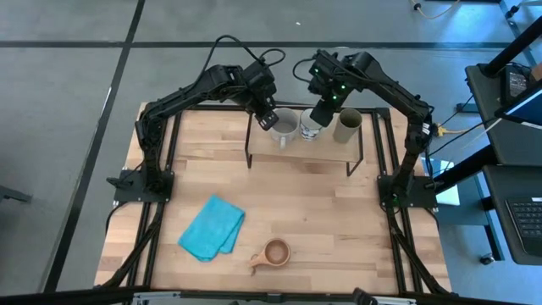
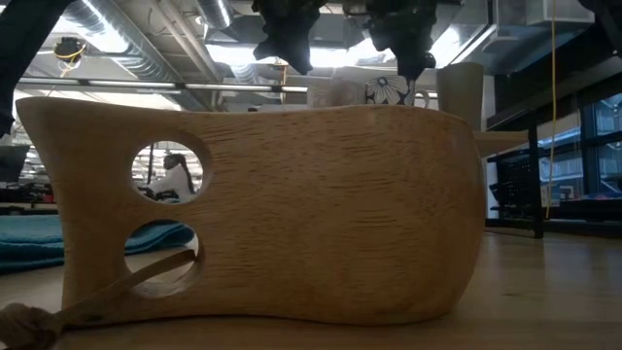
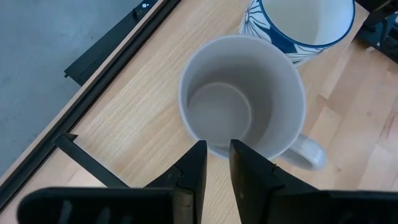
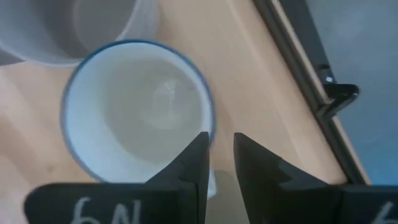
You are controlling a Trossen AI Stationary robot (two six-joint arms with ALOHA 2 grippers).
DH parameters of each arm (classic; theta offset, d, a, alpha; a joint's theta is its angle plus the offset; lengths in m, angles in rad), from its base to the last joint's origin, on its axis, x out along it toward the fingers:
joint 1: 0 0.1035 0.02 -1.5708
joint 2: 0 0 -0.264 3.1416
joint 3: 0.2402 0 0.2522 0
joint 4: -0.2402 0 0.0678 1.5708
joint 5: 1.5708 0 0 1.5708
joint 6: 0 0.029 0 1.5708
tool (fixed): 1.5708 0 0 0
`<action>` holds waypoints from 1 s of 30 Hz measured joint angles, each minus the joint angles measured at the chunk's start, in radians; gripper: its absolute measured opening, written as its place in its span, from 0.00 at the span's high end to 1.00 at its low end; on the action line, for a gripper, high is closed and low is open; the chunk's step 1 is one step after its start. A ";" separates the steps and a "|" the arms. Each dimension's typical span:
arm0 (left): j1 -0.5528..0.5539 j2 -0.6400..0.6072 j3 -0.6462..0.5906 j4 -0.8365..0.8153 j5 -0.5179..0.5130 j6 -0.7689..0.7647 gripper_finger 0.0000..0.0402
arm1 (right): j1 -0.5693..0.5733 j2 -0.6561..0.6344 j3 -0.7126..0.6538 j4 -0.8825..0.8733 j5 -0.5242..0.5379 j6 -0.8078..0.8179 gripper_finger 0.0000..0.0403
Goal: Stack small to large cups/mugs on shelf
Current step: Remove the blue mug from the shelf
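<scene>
On the shelf (image 1: 305,155) at the table's far side stand a grey mug (image 1: 284,129), a white mug with blue pattern (image 1: 310,127) and an olive tumbler (image 1: 347,125), in a row from left to right. My left gripper (image 3: 217,149) hangs at the grey mug's far-left rim (image 3: 217,153) with a narrow gap between its fingers; whether it touches, I cannot tell. My right gripper (image 4: 219,143) is part open at the white mug's rim. The small wooden cup (image 1: 274,252) sits on its base on the table near the front edge. My right gripper hangs over the white mug's rim with a gap between its fingers and does not hold it. The fingers come steeply from above, from the far side. The mug stays upright over the shelf board; whether its base rests there is hidden.
A blue cloth (image 1: 212,227) lies crumpled on the table at the near left. The wooden cup (image 2: 272,214) fills most of the low view. Black frame rails (image 1: 161,178) run along both table sides. Bare tabletop lies between the shelf and the cup.
</scene>
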 joint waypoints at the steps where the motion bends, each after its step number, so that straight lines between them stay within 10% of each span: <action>1: 0.000 0.000 0.000 0.000 0.000 0.000 0.84 | 0.000 0.000 0.000 0.000 0.008 -0.004 0.81; 30: 0.002 0.000 0.000 0.000 -0.001 0.009 0.84 | 0.022 0.000 -0.007 0.015 -0.029 0.065 0.81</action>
